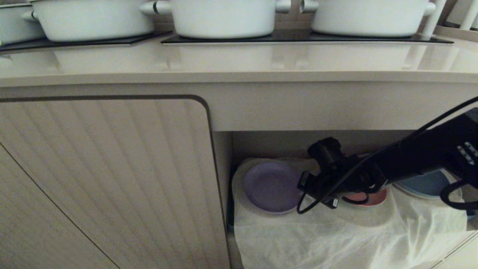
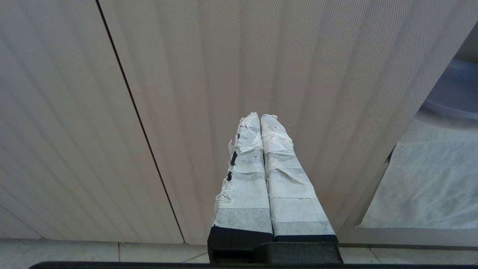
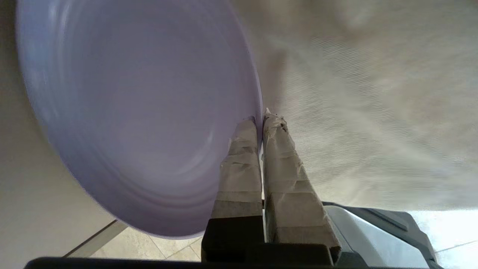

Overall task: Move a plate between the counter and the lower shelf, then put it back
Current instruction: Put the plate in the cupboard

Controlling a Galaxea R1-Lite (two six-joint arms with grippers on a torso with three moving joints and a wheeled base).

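The right claw has its taped fingers pressed together on the rim of the plate; in the right wrist view the lavender edge runs between the two fingertips, so it is pinching the plate at the side nearest the arm. From the head view the plate lies just beyond the claw, toward the inner wall of the lower shelf, over the crinkled white sheet. Close behind the claw, under the arm, a salmon-pink plate shows, and farther back along the arm a blue plate. The step in hand has the plate gripped at the shelf; whether it is arriving or leaving cannot be told. If it is arriving, the next move calls for opening the claw and leaving the plate on the sheet in the lower shelf; if it is leaving, for keeping the pinch firm and the plate level while clearing the shelf's upper edge. The left claw, fingers closed on nothing, is parked facing the ribbed cabinet door.
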